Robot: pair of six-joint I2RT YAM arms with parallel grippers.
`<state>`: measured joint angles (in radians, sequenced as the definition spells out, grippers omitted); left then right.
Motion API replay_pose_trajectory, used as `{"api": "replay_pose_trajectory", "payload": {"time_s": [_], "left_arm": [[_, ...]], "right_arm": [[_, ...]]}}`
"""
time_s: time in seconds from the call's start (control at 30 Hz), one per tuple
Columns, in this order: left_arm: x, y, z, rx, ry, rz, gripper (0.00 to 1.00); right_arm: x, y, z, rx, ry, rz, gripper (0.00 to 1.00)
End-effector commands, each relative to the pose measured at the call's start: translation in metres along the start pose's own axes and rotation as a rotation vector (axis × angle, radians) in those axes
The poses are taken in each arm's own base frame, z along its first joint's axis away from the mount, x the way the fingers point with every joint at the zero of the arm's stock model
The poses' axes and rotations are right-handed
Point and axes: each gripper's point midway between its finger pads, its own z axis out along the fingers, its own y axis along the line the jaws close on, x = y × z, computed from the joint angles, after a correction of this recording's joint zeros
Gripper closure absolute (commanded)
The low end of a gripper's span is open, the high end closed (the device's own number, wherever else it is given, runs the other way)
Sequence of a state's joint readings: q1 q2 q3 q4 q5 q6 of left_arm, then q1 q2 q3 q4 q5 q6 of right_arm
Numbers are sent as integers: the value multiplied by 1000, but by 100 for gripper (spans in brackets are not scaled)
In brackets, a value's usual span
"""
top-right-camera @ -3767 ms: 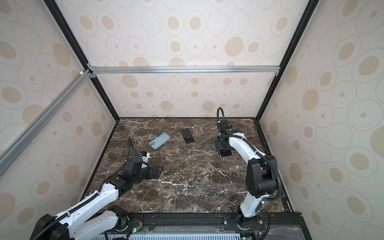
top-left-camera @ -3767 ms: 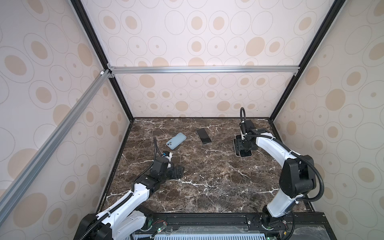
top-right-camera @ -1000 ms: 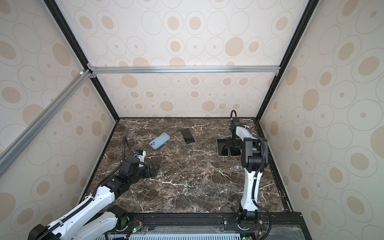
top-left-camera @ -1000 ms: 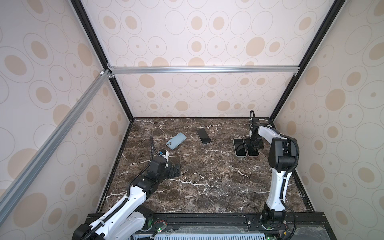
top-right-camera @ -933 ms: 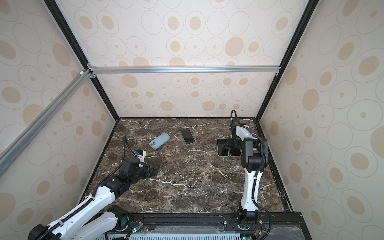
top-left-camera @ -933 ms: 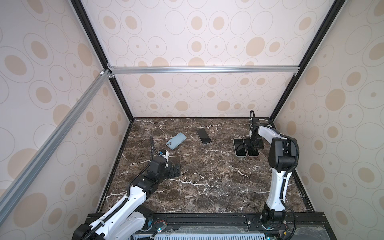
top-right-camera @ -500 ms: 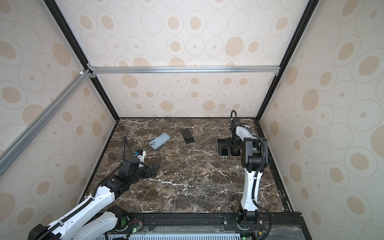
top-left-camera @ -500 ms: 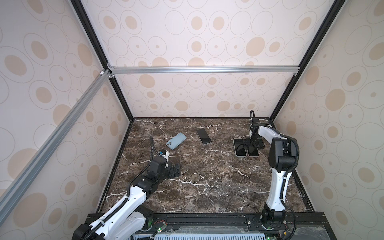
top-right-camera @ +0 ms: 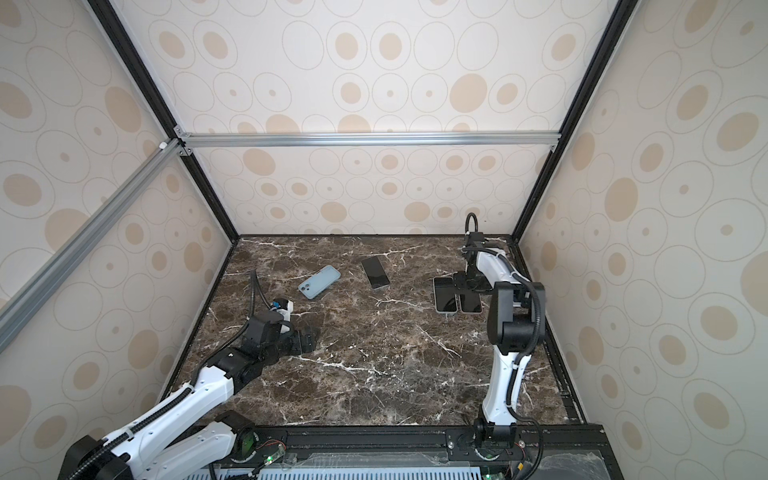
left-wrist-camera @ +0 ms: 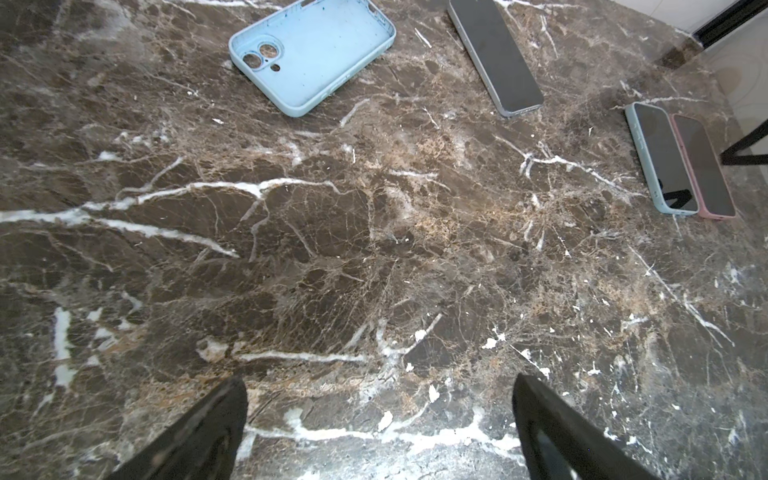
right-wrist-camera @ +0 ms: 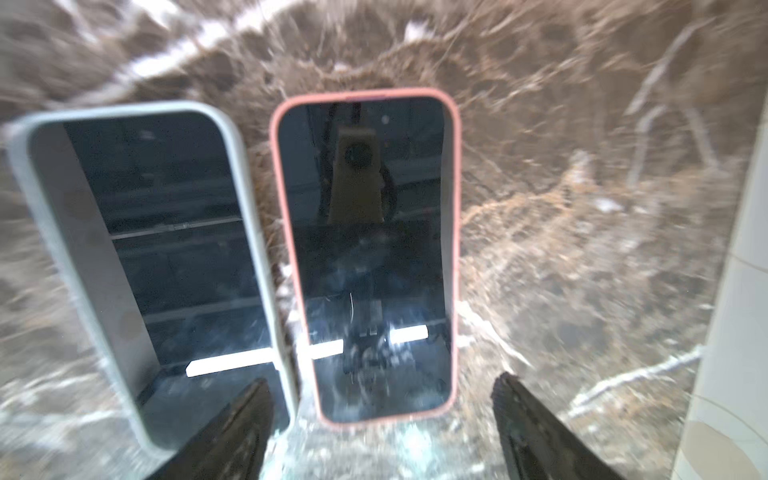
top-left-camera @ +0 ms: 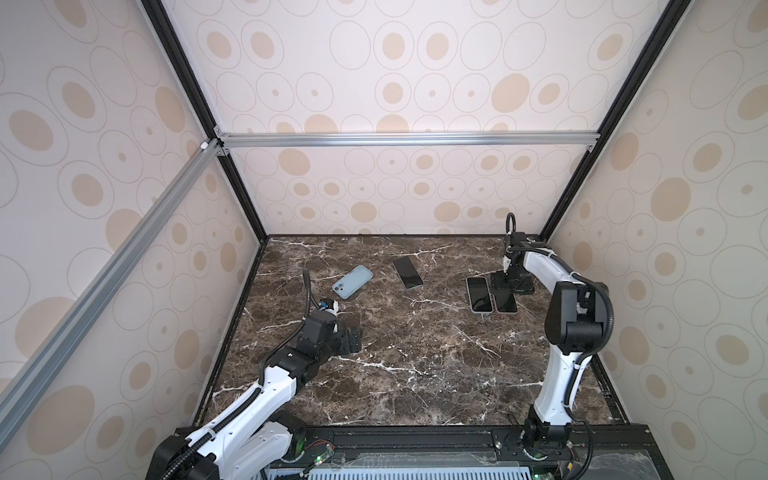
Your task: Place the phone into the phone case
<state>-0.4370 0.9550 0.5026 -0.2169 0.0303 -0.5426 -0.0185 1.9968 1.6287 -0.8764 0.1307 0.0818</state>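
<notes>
An empty light-blue phone case [top-left-camera: 352,281] [left-wrist-camera: 311,54] lies inside up at the back left of the marble table. Just to its right a bare dark phone [top-left-camera: 407,272] [left-wrist-camera: 496,58] lies screen up. My left gripper [top-left-camera: 353,334] [left-wrist-camera: 380,380] is open and holds nothing, low over bare marble in front of the case. My right gripper [top-left-camera: 512,286] [right-wrist-camera: 382,380] hangs open over the far end of a pink-cased phone [top-left-camera: 506,300] [right-wrist-camera: 368,249], gripping nothing.
A phone in a pale blue-green case [top-left-camera: 479,294] [right-wrist-camera: 137,257] lies right beside the pink-cased one. The right wall [right-wrist-camera: 731,291] and the black corner post [top-left-camera: 557,216] stand close to the right arm. Bare marble table [top-left-camera: 415,353] fills the middle and front.
Since the oldest frames the right arm has swung toward the back right corner, leaving two cased phones uncovered side by side. The left gripper drew back slightly. Over the last second the right gripper moved quickly across and down.
</notes>
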Motion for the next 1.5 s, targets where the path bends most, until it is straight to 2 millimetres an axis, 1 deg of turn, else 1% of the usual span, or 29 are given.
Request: {"api": "replay_pose_trajectory", "payload": {"time_s": [0.0, 0.03, 0.17, 0.3, 0.47, 0.57, 0.67, 0.77, 0.8, 0.83, 0.97, 1.1, 1.23, 1.4, 1.47], "left_arm": [[-32, -8, -5, 10, -75, -25, 0], [-33, -9, -5, 10, -74, -23, 0], [-41, -10, 1, -2, -74, -23, 0], [-52, -11, 9, -4, -94, -36, 1], [-65, -8, 23, -28, -95, -65, 3], [-74, -2, 30, -57, -98, -102, 4], [-80, 3, 38, -74, -97, -133, 6], [-80, 9, 47, -88, -76, -151, 9], [-81, 11, 50, -93, -70, -157, 9], [-79, 14, 53, -97, -62, -160, 10], [-74, 25, 63, -120, -48, -178, 12], [-73, 36, 72, -137, -48, -194, 16], [-81, 45, 79, -171, -51, -200, 19], [-94, 57, 93, -243, -66, -207, 31], [-97, 60, 99, -260, -67, -211, 34]], "right_arm": [[7, -1, -27, -31, -37, 22, 15], [8, 4, -33, -62, -47, 24, 15], [13, 32, -63, -237, -112, 6, 17], [22, 59, -84, -337, -168, -64, 17], [39, 93, -98, -402, -189, -174, 16], [55, 121, -106, -488, -208, -228, 16], [73, 143, -112, -552, -217, -274, 16], [91, 159, -116, -584, -225, -310, 16], [97, 161, -116, -590, -227, -315, 16], [105, 168, -118, -603, -227, -335, 16], [129, 179, -124, -657, -254, -358, 16], [147, 179, -127, -667, -263, -379, 16], [157, 177, -128, -678, -261, -365, 16], [171, 186, -137, -719, -291, -396, 16], [175, 189, -141, -726, -309, -415, 15]]}}
